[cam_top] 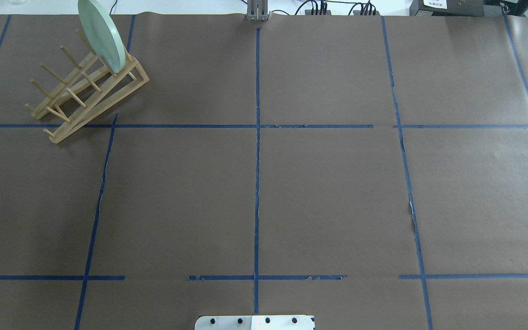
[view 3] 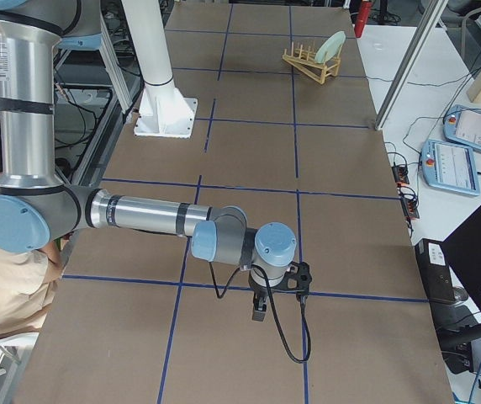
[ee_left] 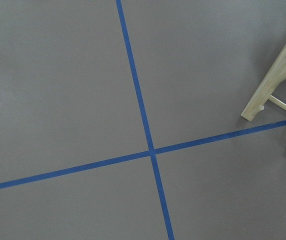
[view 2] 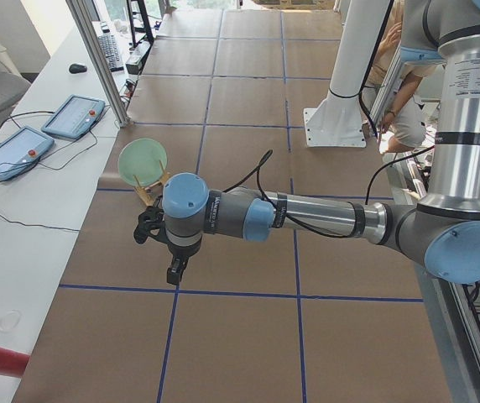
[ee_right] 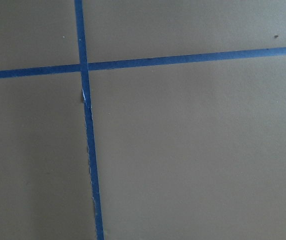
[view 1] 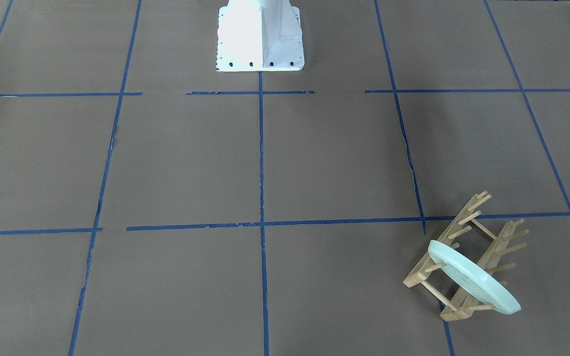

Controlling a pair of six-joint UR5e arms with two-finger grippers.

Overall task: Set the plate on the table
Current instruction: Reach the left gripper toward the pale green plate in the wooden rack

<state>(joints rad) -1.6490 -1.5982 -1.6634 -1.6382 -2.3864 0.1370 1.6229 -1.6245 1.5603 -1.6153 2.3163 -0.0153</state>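
**A:** Where is the round pale mint-green plate (cam_top: 101, 34) found?

**B:** It is seen in the upper left corner of the overhead view and in the lower right of the front-facing view (view 1: 473, 277). It is stood on edge and tilted, and it is held between the pegs of a light wooden peg rack (cam_top: 99, 107). The uppermost slot of the rack in the overhead view is taken by it. The plate is carried by the rack rather than by the brown paper-covered tabletop (cam_top: 337, 192).

**A:** How is the rack placed?

**B:** It is laid diagonally on the tabletop, beside a crossing of the blue tape lines (view 1: 261, 163). One end of it (ee_left: 270, 82) is caught at the right edge of the left wrist view, beside a tape crossing.

**A:** What can be said of the left gripper (view 2: 175, 273)?

**B:** It is shown only in the left side view, left of centre. There it is pointed down above the tabletop, near the plate (view 2: 142, 161) but apart from it. Whether it is open or closed cannot be told.

**A:** And the right gripper (view 3: 259, 313)?

**B:** It is found low in the middle of the right side view. It is pointed down over a tape line, well apart from the plate (view 3: 330, 46) at the top of that frame. Its state cannot be told either.

**A:** Anything else?

**B:** The foot of a white metal post is seen at the top centre of the front-facing view.
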